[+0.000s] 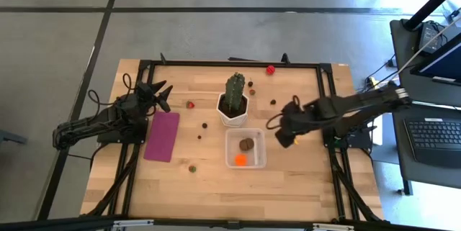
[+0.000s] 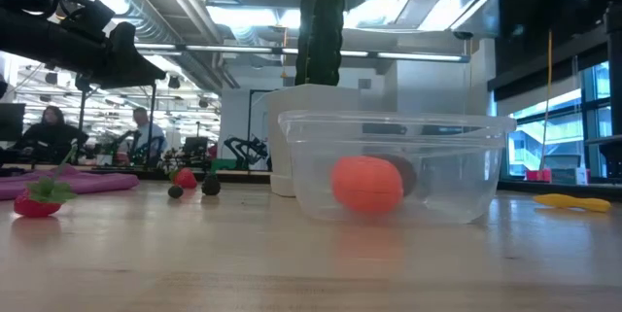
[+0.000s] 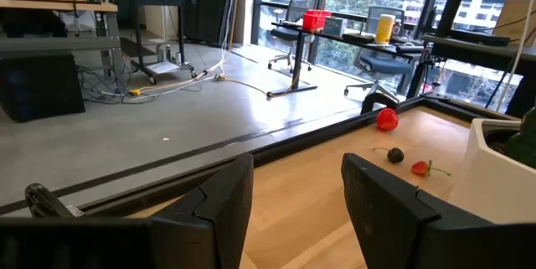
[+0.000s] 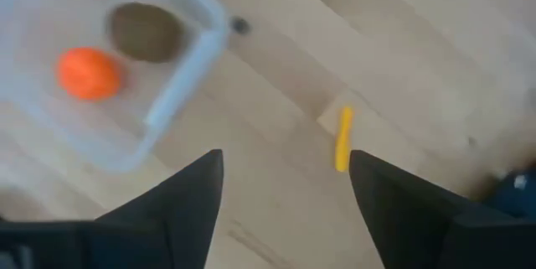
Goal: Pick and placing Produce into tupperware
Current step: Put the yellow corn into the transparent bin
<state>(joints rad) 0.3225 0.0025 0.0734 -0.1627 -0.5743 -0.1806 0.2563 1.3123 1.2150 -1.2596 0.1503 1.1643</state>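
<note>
Looking straight down first, I see my right claw [image 1: 288,134] hanging over the bench [image 1: 302,188] just beside the tupperware [image 1: 245,150], on the side away from my left arm. The tupperware already holds an orange piece [image 1: 240,160] and a brown piece [image 1: 247,144]. More produce lies loose around the cactus pot [image 1: 233,113]: a red piece [image 1: 270,70] near the far edge, a strawberry [image 1: 190,104], and small dark bits. My left claw [image 1: 160,94] waits by the magenta mat [image 1: 162,136], out of the way, I judge, so the right has room.

From bench height, the tupperware [image 2: 394,171] stands in front of the pot, the orange piece [image 2: 367,185] resting on its floor; a yellow piece [image 2: 573,200] lies flat off to one side.

Past my left claw [image 3: 297,193], its fingers stand apart with nothing between them, pointed at the far produce.

Past my right claw [image 4: 285,187], the fingers stand well apart and empty, above bare wood. The yellow piece [image 4: 342,139] lies just ahead, which I take as my next pick.
</note>
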